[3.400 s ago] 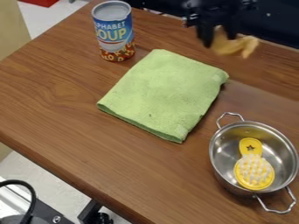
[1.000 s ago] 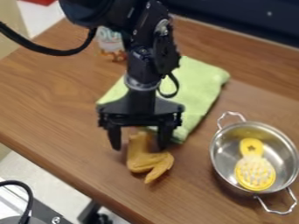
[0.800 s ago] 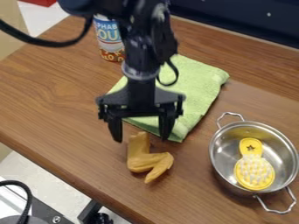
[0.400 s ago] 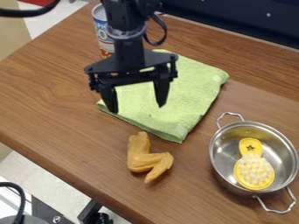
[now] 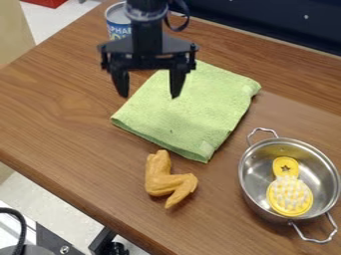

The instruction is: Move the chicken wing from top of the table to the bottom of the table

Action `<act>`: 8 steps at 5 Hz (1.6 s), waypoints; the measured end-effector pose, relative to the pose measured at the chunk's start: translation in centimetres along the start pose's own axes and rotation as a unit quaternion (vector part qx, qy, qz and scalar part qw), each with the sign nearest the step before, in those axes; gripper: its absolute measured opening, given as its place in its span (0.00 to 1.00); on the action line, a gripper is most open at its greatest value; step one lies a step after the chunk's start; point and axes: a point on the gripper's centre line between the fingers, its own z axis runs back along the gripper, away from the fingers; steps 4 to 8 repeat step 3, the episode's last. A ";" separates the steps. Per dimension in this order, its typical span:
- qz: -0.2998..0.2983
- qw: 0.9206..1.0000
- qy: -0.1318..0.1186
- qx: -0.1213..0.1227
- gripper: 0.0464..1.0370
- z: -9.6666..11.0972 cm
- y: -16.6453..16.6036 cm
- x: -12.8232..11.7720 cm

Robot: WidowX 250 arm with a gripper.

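Note:
The black gripper (image 5: 149,94) hangs over the upper left corner of the green cloth, its two fingers wide apart and nothing between them. The tan chicken wing (image 5: 162,179) lies flat on the brown wooden table (image 5: 73,154), just below the cloth's lower edge and left of the pot, near the table's front edge. A band of table and the cloth separate it from the gripper, which is farther up in the view.
The folded green cloth (image 5: 193,109) lies mid-table. Behind the gripper stands a soup can (image 5: 117,25), partly covered by it. At the right is a metal pot (image 5: 250,191) with two handles, holding a yellow brush (image 5: 289,191). A dark wall runs behind the table.
The chicken wing, held at the top of the table 3.4 s ago, now lies near the front edge. My gripper was around it, then rose off it and moved back toward the can, open.

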 end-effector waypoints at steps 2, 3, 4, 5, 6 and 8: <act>-0.091 0.996 0.010 -0.014 0.96 1.1 -2.4 1.8; -0.103 0.993 0.012 -0.048 0.96 1.7 -5.0 1.9; -0.103 0.993 0.012 -0.048 0.96 1.7 -5.0 1.9; -0.103 0.993 0.012 -0.048 0.96 1.7 -5.0 1.9; -0.103 0.993 0.012 -0.048 0.96 1.7 -5.0 1.9; -0.103 0.993 0.012 -0.048 0.96 1.7 -5.0 1.9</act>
